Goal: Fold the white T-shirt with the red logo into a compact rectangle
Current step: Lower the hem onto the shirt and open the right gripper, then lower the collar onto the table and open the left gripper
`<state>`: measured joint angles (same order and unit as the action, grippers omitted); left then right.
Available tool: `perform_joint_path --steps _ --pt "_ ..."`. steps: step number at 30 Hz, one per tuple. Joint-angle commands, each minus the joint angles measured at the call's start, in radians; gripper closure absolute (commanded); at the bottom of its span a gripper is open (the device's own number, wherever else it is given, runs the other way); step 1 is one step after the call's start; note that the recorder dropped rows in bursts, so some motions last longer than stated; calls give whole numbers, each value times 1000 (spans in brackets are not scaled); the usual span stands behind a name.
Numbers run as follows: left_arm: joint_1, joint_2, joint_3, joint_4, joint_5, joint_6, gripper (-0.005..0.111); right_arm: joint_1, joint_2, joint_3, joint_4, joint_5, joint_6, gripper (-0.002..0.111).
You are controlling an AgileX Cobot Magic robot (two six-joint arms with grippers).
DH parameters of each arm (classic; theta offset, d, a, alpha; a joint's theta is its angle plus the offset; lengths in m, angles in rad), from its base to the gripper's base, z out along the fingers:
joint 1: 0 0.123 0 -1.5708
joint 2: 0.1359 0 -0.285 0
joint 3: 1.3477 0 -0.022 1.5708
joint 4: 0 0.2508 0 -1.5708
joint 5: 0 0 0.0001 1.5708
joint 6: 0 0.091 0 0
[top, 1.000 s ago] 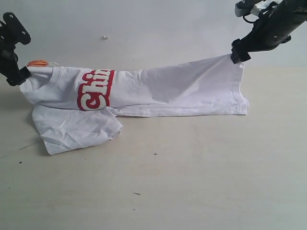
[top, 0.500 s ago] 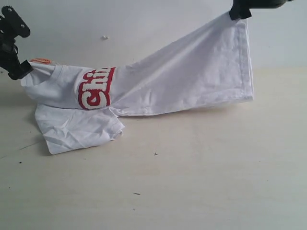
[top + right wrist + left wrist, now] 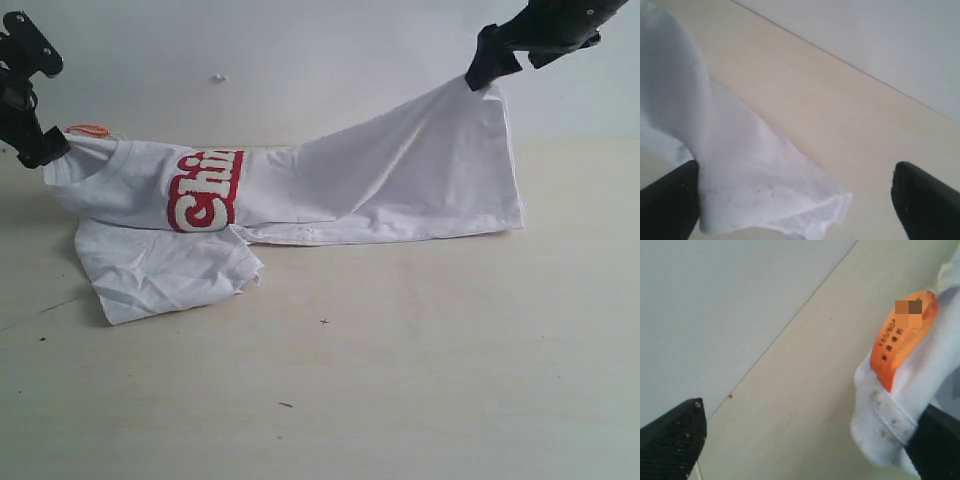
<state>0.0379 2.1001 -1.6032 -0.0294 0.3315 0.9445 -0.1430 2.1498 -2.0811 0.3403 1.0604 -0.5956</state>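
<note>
white T-shirt (image 3: 380,190) wrinkled, half-folded, one end raised — red logo (image 3: 205,190) partly hidden

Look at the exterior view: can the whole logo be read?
No, only part of the logo shows, about "Chin"; the rest is out of sight past the upper edge of the shirt.

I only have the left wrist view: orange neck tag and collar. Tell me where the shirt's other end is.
Observer: A hem corner of the wrinkled white cotton T-shirt hangs from the right claw, above the pale tabletop.
Operator: Report the logo.
Observer: The fuzzy white lettering patch with red outline faces the exterior camera, partly folded out of sight.
Operator: Say what lies flat.
Observer: One crumpled short sleeve rests on the table, nearer the camera than the logo.
</note>
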Motion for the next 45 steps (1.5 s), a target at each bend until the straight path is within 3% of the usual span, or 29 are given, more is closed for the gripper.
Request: perform_joint_path --steps 1,7,16,23,28,32,36,38,40,45 --pt "-3 -9 -8 -12 1 -7 2 -62 38 -141 274 161 -80 15" --pt "-3 -9 -8 -12 22 -6 2 -81 99 -187 183 161 -3 15" --pt "-3 -9 -8 -12 32 19 2 -122 178 -194 392 161 -50 15" --pt "-3 -9 -8 -12 36 28 2 -150 163 -240 353 161 -95 15" --pt "-3 -9 -8 -12 25 95 2 -111 147 -242 591 161 -218 15" --pt "-3 -9 -8 -19 37 94 2 -65 147 -242 425 161 -225 15" --pt "-10 -5 -8 -31 41 92 2 -60 149 -242 419 161 -223 15" --pt "-10 -7 -8 -124 101 54 2 -60 149 -242 419 161 -223 15" --pt "-10 -12 -13 -214 212 154 2 -60 149 -242 419 161 -223 15" --pt "11 -8 -85 -436 439 199 2 -60 151 -242 432 161 -213 15"
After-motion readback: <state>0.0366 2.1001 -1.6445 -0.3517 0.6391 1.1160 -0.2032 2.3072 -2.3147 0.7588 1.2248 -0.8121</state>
